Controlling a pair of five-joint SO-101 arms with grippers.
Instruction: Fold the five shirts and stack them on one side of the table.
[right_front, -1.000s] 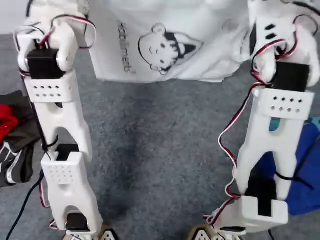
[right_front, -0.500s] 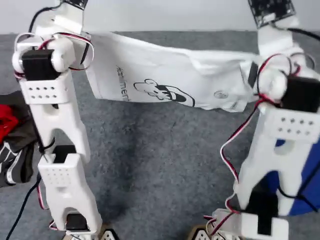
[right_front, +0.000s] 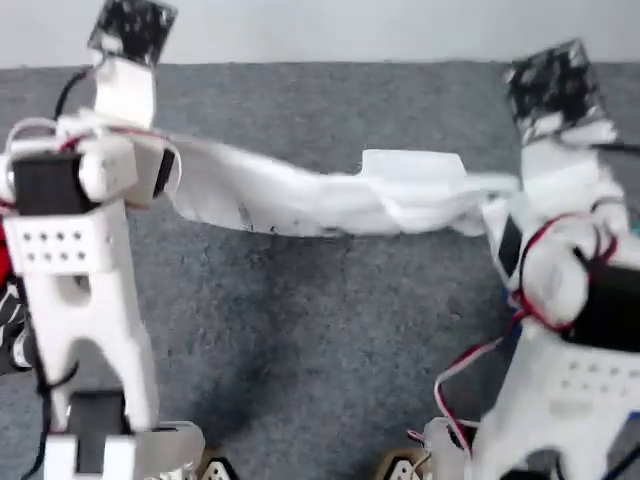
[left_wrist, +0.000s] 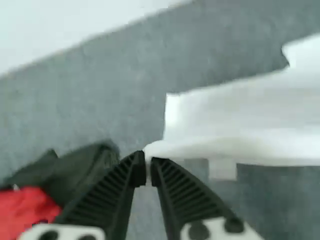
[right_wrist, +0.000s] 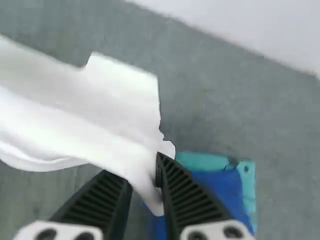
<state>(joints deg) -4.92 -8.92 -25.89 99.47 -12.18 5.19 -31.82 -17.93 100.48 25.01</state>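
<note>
Now white shirt (right_front: 300, 200) sags across upper frame, print hidden; spread arms' left fingers (left_wrist: 125, 176) and right fingers (right_wrist: 175, 186) pinch its ends.

A grey, carpet-like covering spread over the table (right_front: 300, 340) from its near edge to its far edge. Beyond the far edge rose a plain pale wall (right_front: 350, 30), evenly lit and perhaps off-white, its texture blurred.

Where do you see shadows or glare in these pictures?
High view: a faint, soft shadow on the grey table below the white shirt, no glare. Left wrist view: the shirt looks bright at the left gripper. Right wrist view: even light around the right gripper.
</note>
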